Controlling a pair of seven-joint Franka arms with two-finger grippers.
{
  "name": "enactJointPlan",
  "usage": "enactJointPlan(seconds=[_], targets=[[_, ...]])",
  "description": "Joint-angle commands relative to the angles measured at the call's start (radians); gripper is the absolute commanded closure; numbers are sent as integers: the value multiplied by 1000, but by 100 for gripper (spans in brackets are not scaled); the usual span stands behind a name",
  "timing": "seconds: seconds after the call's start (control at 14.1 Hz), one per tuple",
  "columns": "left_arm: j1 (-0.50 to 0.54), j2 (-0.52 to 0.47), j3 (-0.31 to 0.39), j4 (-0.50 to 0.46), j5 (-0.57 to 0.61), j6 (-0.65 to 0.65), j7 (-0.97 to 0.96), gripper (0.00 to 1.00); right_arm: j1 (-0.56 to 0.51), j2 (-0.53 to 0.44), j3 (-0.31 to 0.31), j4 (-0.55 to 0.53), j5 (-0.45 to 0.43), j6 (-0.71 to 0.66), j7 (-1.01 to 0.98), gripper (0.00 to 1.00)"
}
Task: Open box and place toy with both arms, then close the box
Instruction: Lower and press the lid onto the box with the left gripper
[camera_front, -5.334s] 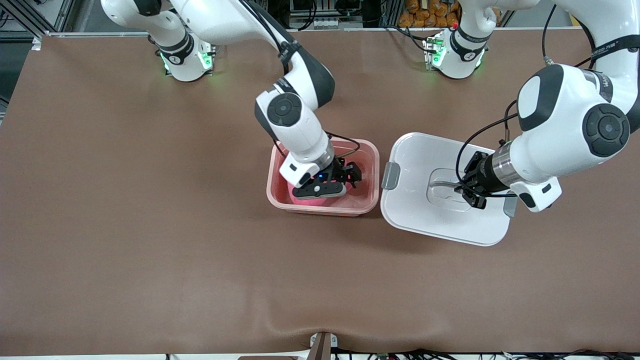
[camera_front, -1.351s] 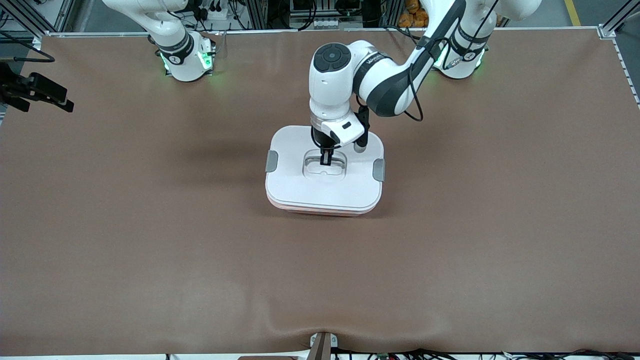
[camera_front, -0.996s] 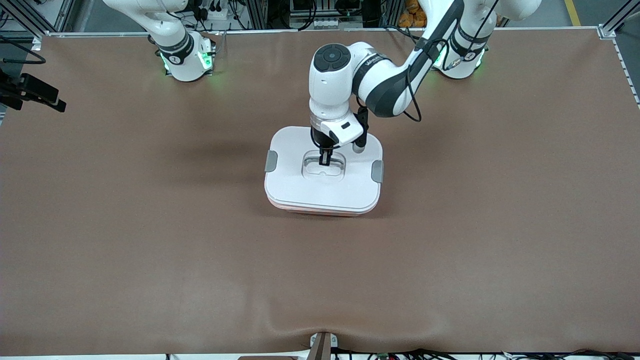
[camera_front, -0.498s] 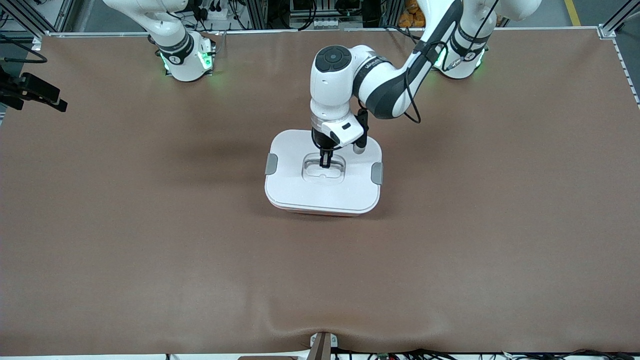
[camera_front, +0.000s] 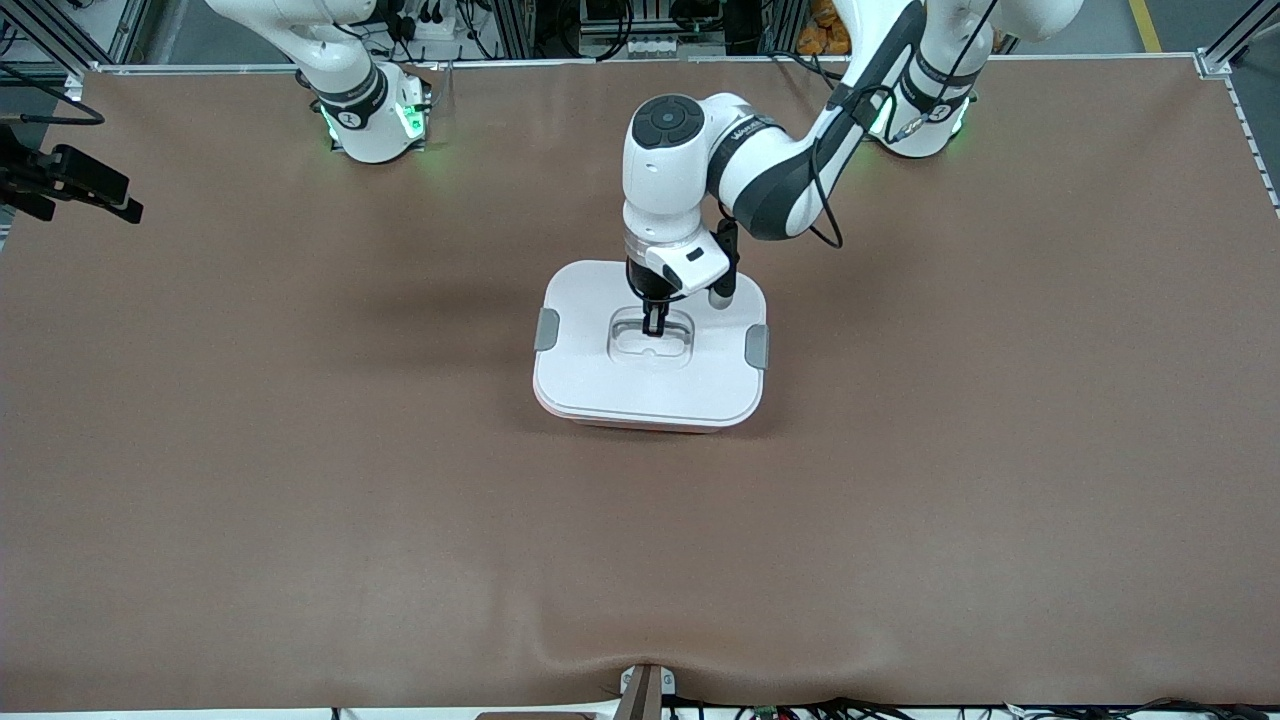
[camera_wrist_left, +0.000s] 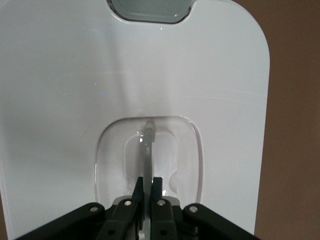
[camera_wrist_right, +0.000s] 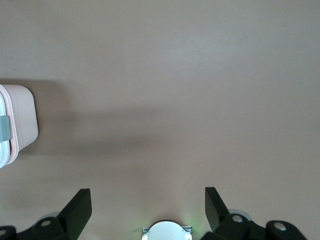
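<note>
Pinching the clear recessed handle (camera_wrist_left: 148, 150) between its black fingers (camera_wrist_left: 135, 192), the left gripper (camera_front: 655, 322) stands upright over the middle of the white lid (camera_front: 600, 365); the jaws are drawn narrow, with only the thin upright bar of the handle between them. The lid sits flat on the pink box (camera_front: 640, 424), of which just a thin pink strip shows under the lid's edge nearest the front camera. A grey side clip (camera_front: 546, 329) lies at the lid's edge toward the right arm's end of the table, and another grey clip (camera_front: 757, 346) at the edge toward the left arm's end. The toy cannot be seen under the opaque lid. The box stands near the middle of the brown table (camera_front: 300, 480).

The right gripper (camera_wrist_right: 149, 210) waits high over bare table at the right arm's end, its jaws spread wide and holding nothing; a corner of the box shows at the margin of its wrist view.
</note>
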Motion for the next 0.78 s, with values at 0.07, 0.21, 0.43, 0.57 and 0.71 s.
enactJointPlan(seconds=[0.07,0.21,0.43,0.57,0.71], targets=[[-5,-8,4,-19,34,43,-42,100,3,-7,3,3,5,-5,15,0],[-4,-5,4,-30,60,43,-44,100,3,-7,3,4,5,-3,15,0],[-7,-5,4,-35,63,45,-46,100,0,-7,3,4,5,-2,15,0],[-7,-5,4,-31,61,45,-47,100,-2,-7,3,4,5,-3,15,0],[-7,-5,4,-30,61,49,-52,100,-2,-7,3,4,5,1,15,0]])
